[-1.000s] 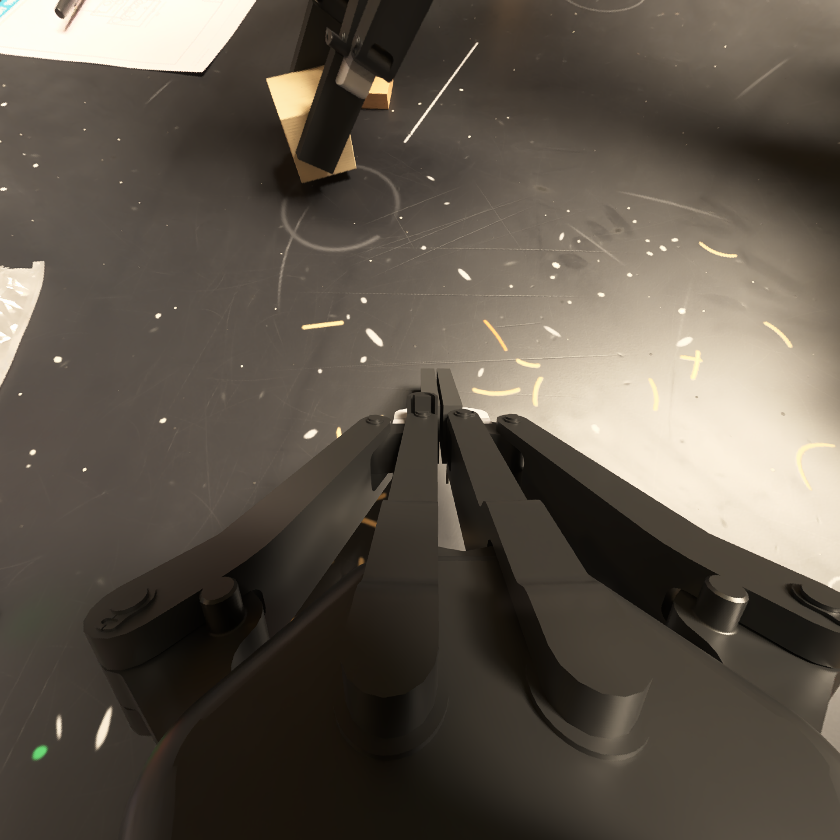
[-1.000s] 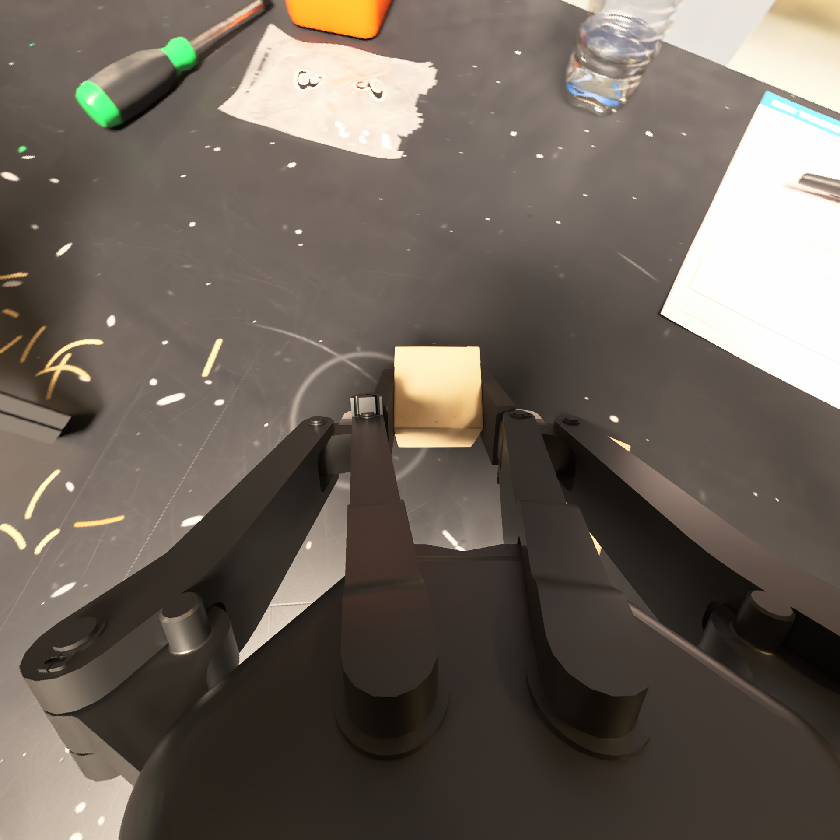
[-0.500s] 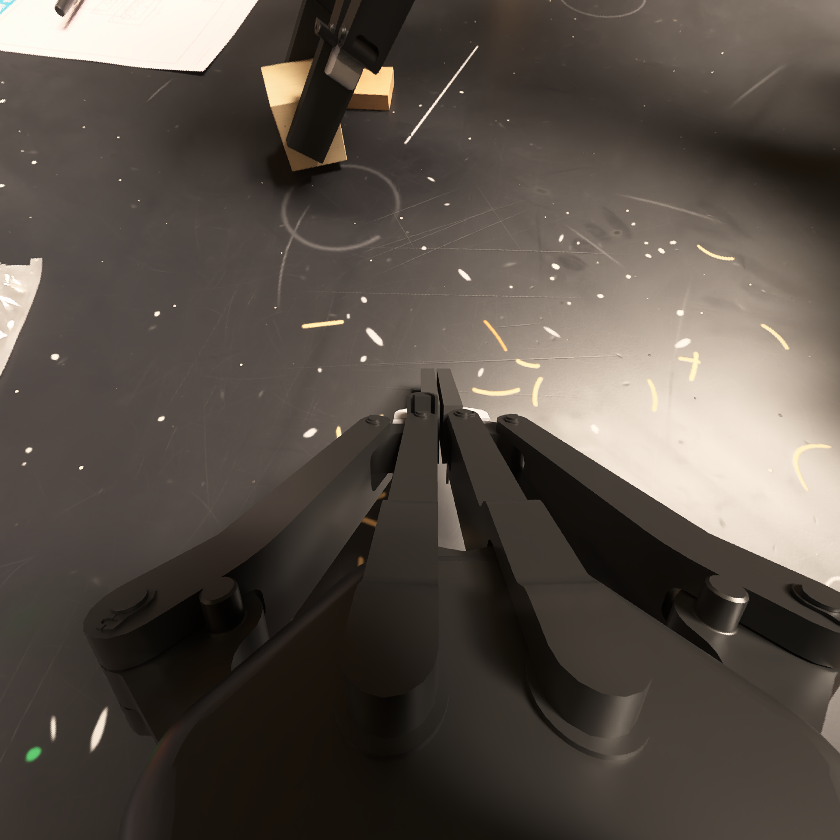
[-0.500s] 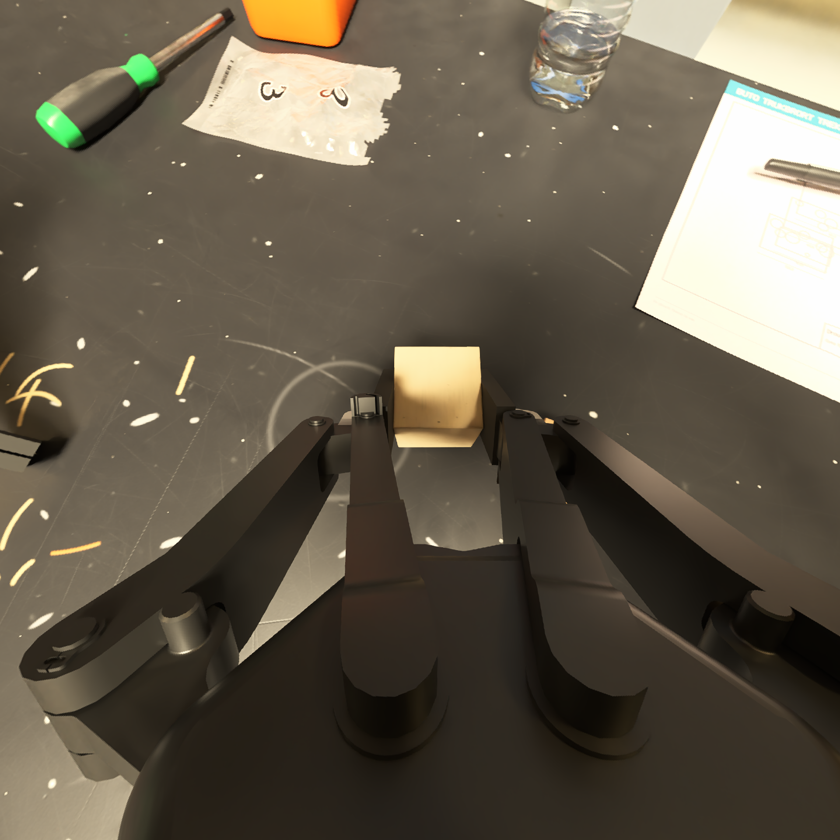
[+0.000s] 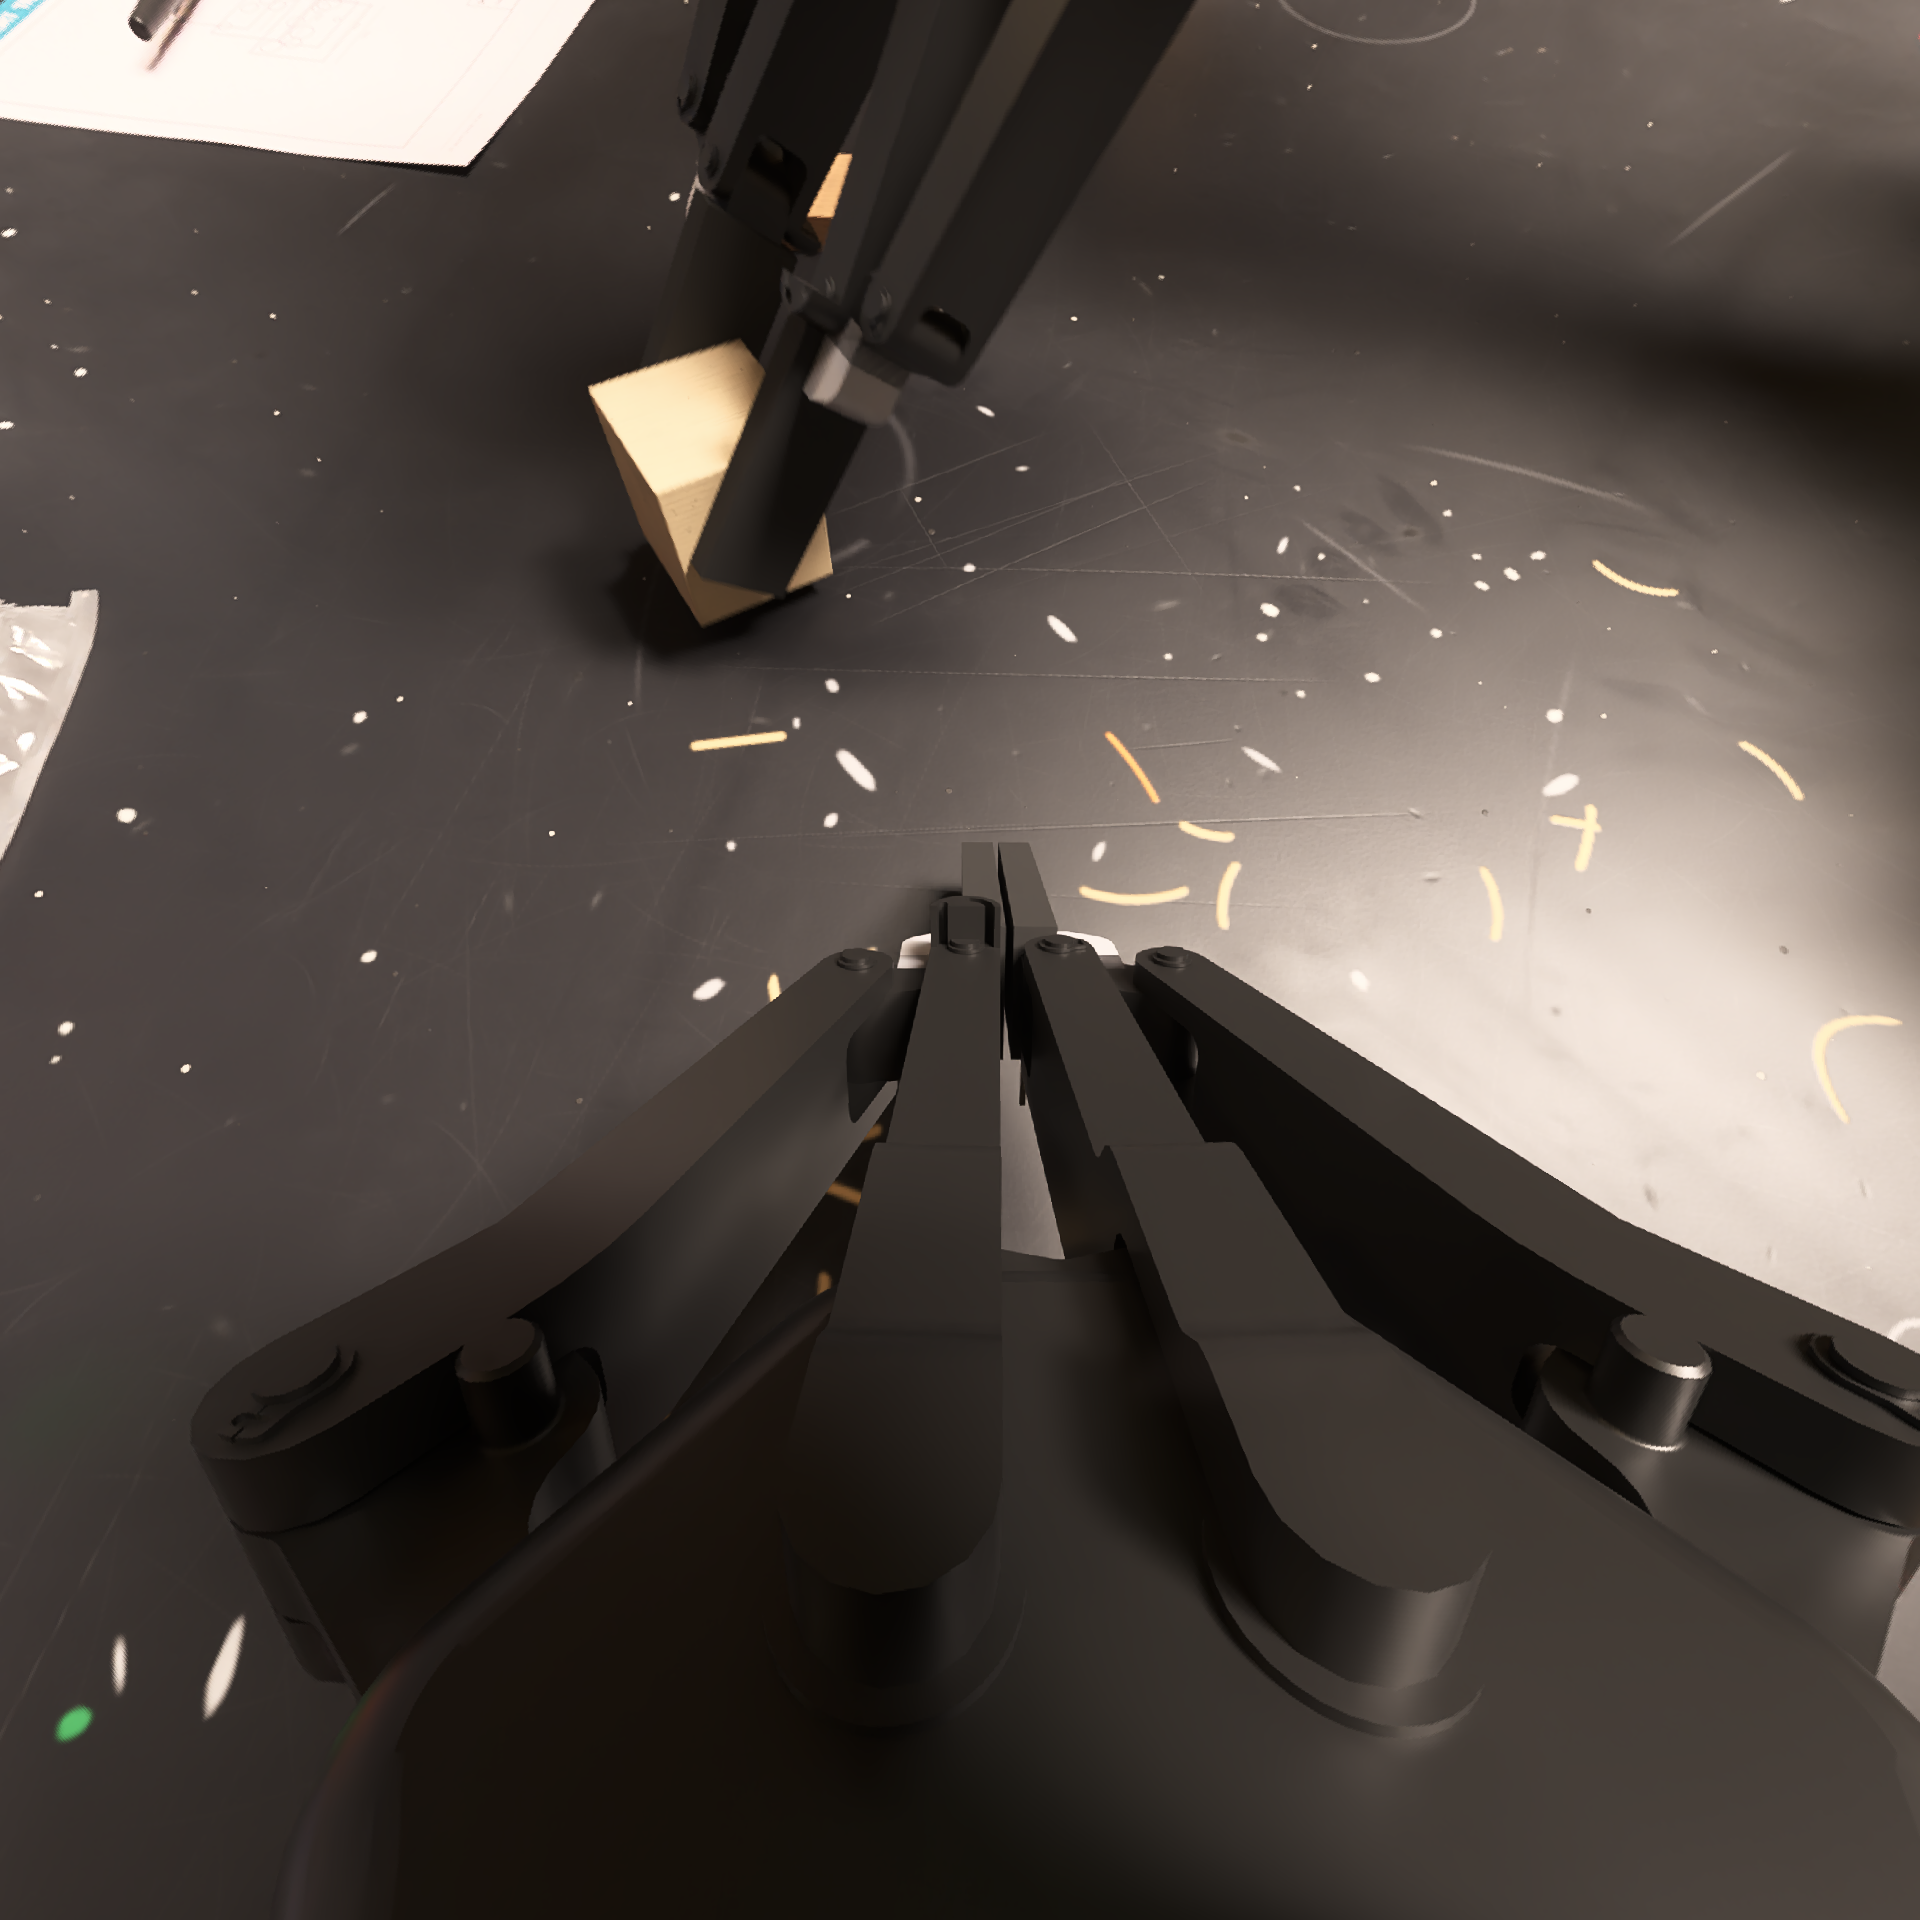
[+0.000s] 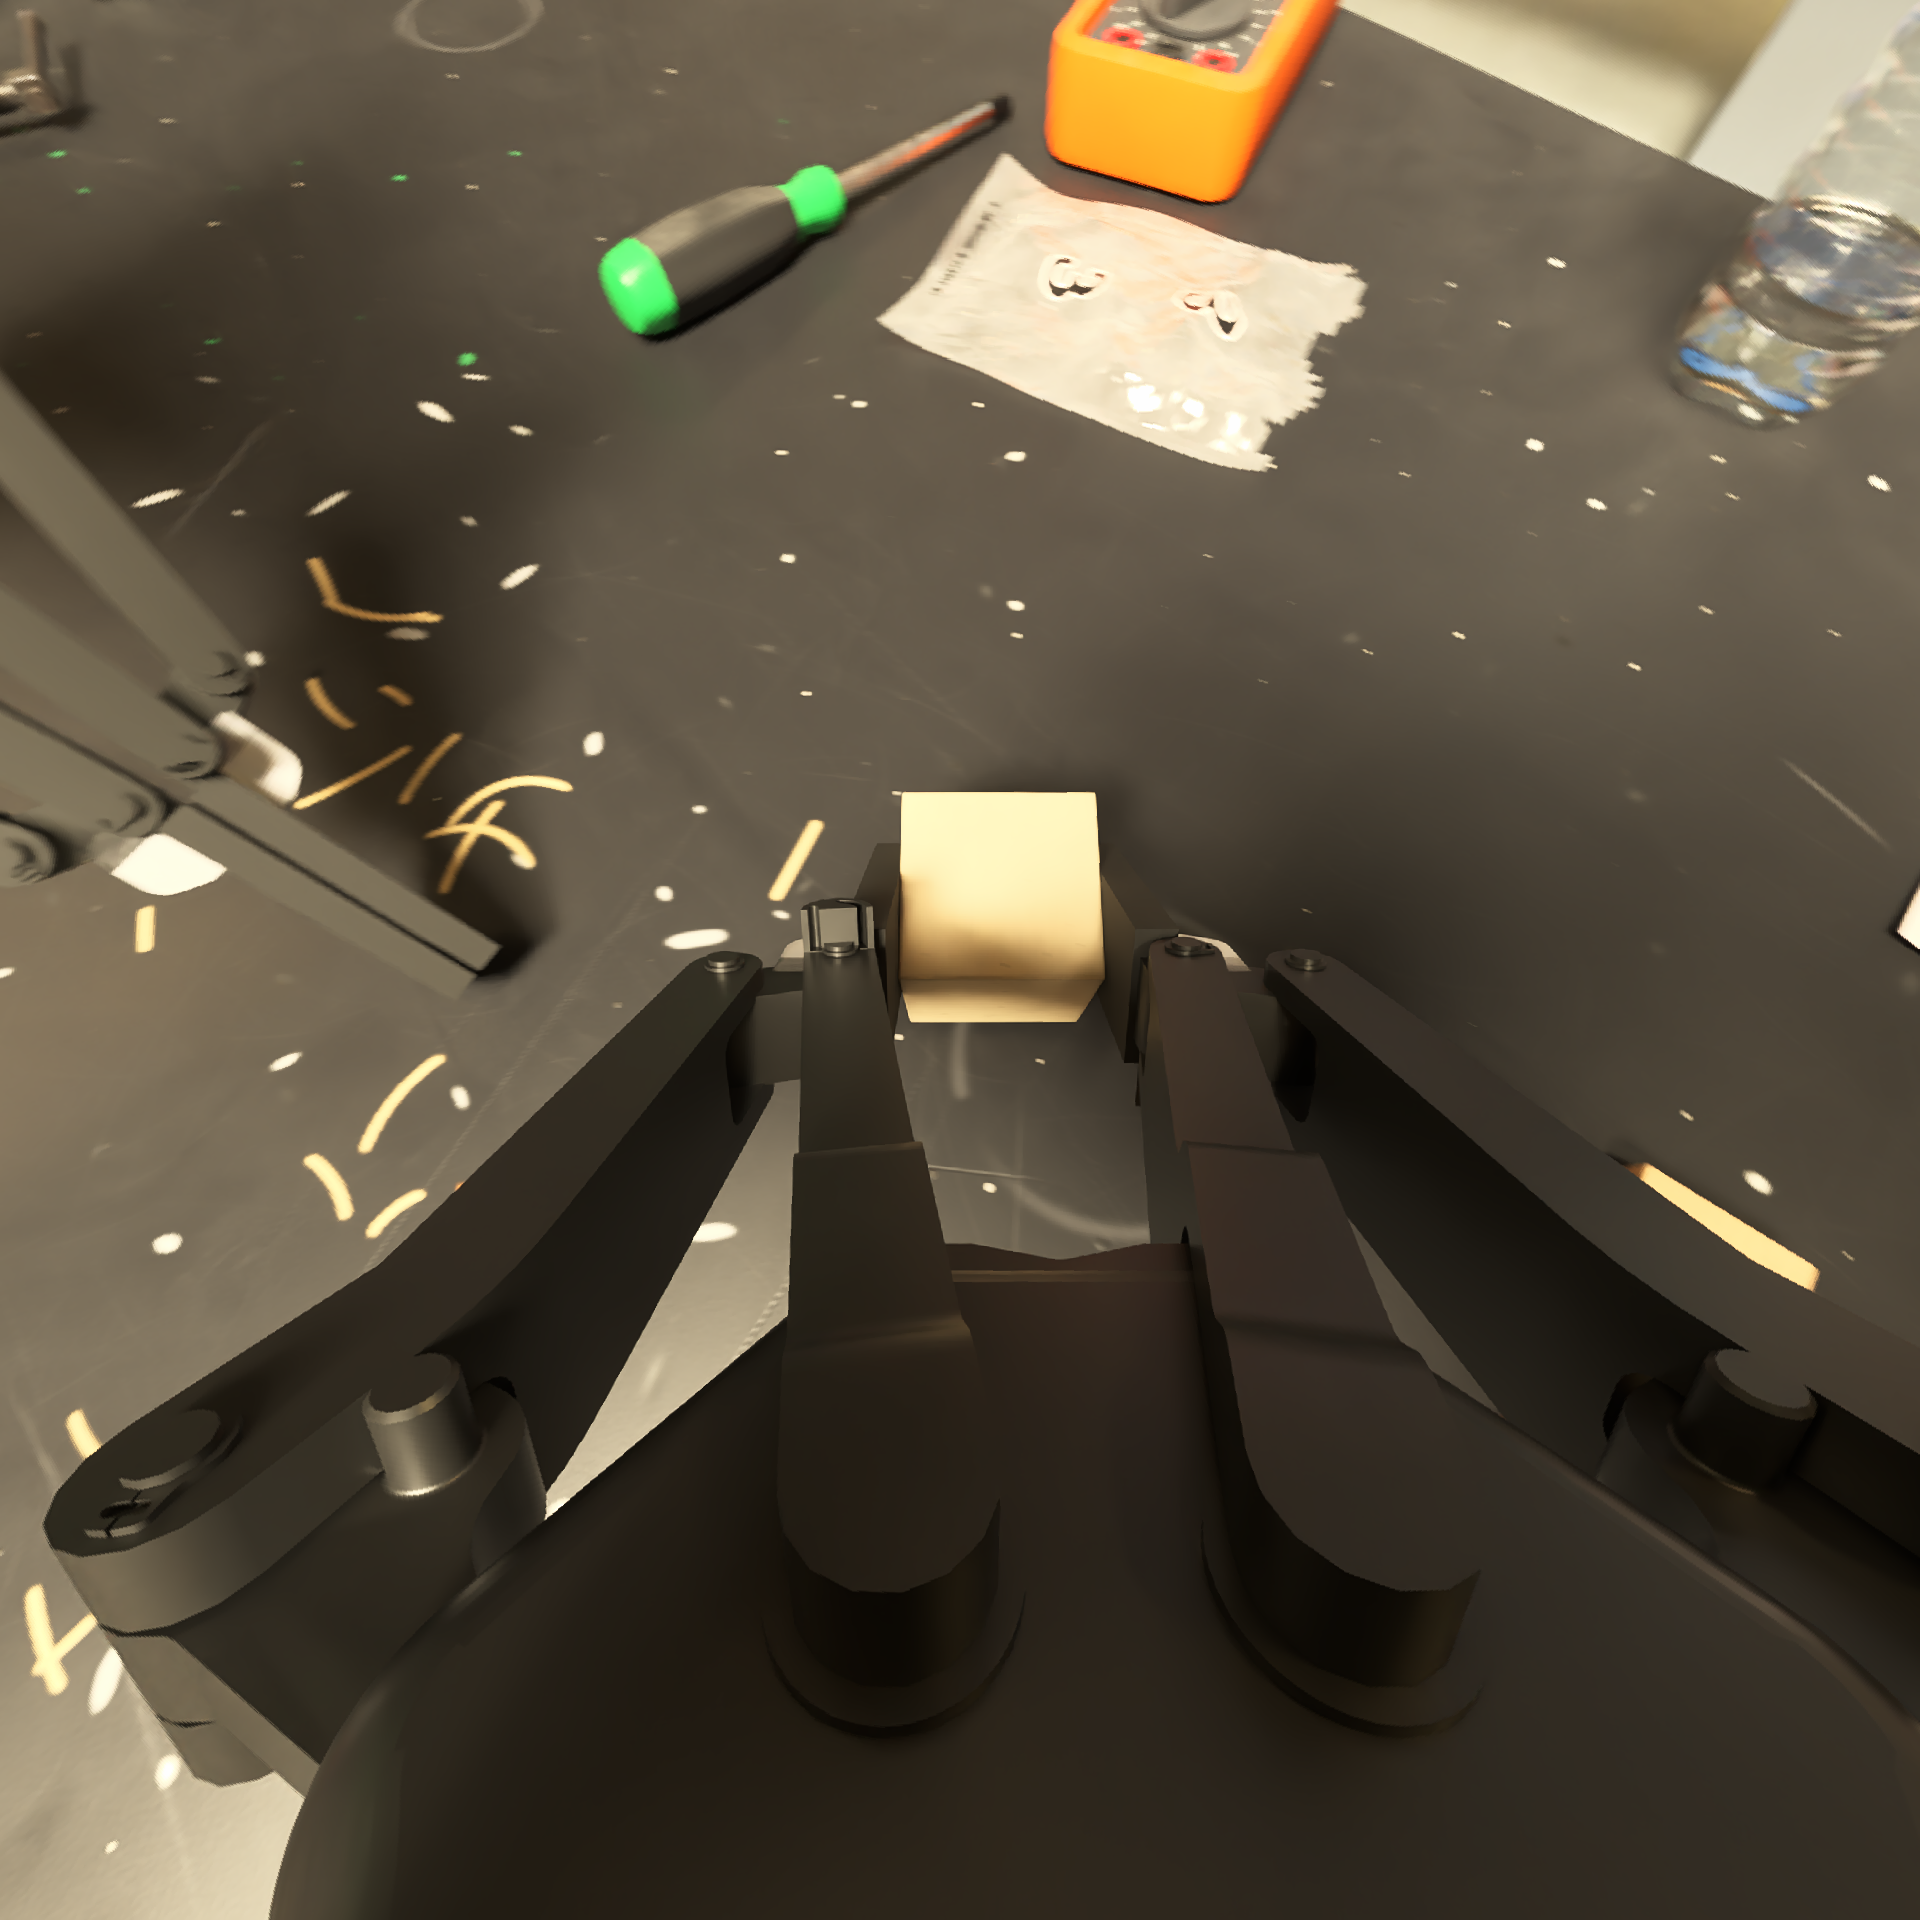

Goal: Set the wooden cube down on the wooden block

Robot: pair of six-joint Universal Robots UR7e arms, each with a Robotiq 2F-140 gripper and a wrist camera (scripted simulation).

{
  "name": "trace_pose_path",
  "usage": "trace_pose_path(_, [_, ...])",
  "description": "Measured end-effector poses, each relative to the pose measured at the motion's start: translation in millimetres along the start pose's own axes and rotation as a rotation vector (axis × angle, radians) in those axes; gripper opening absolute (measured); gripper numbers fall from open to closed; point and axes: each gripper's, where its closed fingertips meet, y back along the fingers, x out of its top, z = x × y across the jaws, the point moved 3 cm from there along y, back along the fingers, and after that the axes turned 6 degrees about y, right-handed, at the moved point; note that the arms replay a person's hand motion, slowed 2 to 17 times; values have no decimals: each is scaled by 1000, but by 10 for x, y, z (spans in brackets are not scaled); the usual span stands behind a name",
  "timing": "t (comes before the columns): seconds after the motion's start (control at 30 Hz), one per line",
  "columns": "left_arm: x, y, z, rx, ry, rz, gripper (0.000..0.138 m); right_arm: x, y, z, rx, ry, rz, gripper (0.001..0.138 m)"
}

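The pale wooden cube [image 6: 997,894] sits between the fingers of my right gripper [image 6: 997,940], which is shut on it. In the left wrist view the cube [image 5: 675,457] hangs tilted in the right gripper [image 5: 764,520], just above the dark table. The flat wooden block [image 5: 831,192] lies behind that gripper, mostly hidden. In the right wrist view only a sliver of the block [image 6: 1725,1236] shows under the right linkage. My left gripper [image 5: 982,862] is shut and empty, low over the table, and it also shows in the right wrist view [image 6: 343,894].
A white paper sheet [image 5: 260,73] and a plastic bag [image 5: 42,675] lie at the left. Farther off are a green-handled screwdriver [image 6: 727,249], an orange multimeter [image 6: 1174,94], a clear bag [image 6: 1122,322] and a water bottle [image 6: 1808,301].
The right gripper has carried the cube away from the block and nearer to the left gripper. Its view has swung left, off the paper. The left gripper has not moved.
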Motion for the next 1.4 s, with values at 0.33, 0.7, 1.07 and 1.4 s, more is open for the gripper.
trace_pose_path(0.33, [0,1,3,8,-7,2,2,143,-67,-570,116,147,22,45])
trace_pose_path(0.7, [0,1,4,13,-9,4,2,93,-21,-404,99,126,5,45])
trace_pose_path(1.07, [-1,2,4,15,-4,7,2,-206,154,381,-88,-71,-40,45])
trace_pose_path(1.4, [-1,1,4,21,-3,8,2,-524,387,845,-208,-249,-75,45])
